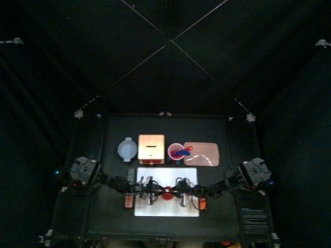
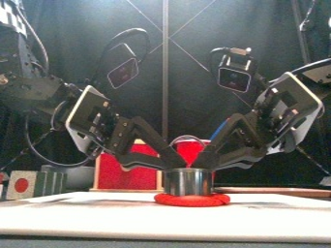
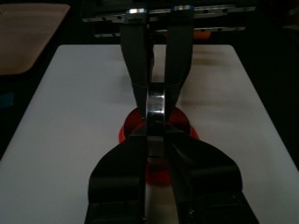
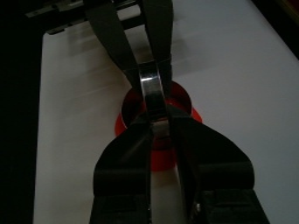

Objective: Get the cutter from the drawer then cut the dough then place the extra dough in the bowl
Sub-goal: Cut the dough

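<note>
Robotics laboratory test booth: black curtains (image 1: 165, 58) enclose a small black table (image 1: 97, 225). Left arm (image 2: 52, 97) and right arm (image 2: 287, 102) flank a white cutting board (image 1: 168, 209).

Black curtains close the booth on three sides. Seen from overhead, the back curtain (image 1: 165, 58) fills the upper half, and side curtains (image 1: 33, 126) hang at left and right. A small black bench (image 1: 110, 231) stands below them, with light falling on its middle while its corners stay dim. From bench height, the back curtain hangs in faint vertical folds.
</note>
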Robot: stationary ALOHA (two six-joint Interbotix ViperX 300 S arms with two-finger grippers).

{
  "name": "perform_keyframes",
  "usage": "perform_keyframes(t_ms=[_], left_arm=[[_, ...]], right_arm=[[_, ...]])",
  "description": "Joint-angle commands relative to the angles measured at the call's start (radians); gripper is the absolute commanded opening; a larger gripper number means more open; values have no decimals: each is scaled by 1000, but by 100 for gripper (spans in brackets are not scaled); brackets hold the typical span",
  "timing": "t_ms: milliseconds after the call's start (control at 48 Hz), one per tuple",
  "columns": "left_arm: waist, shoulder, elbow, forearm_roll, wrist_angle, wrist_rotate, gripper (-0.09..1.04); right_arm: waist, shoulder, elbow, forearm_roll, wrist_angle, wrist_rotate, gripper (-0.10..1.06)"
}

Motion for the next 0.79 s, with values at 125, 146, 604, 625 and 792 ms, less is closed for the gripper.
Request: perform_keyframes(t_ms=[125,146,604,625,792], left_arm=[[-23,46,2,-52,28,-12,54],[-26,49,2,-57,28,-12,54],[-37,60,-8,-86,55,-6,54],[-38,61,-9,-84,61,-5,54],[-37,64,-21,-84,112,3,54]], right_arm=[[0,104,11,32,63,8,48],[0,104,11,34,63,8,48],[3,126,11,43,71,8,48],[5,126,11,44,69,8,48],[9,132,17,48,78,9,48]])
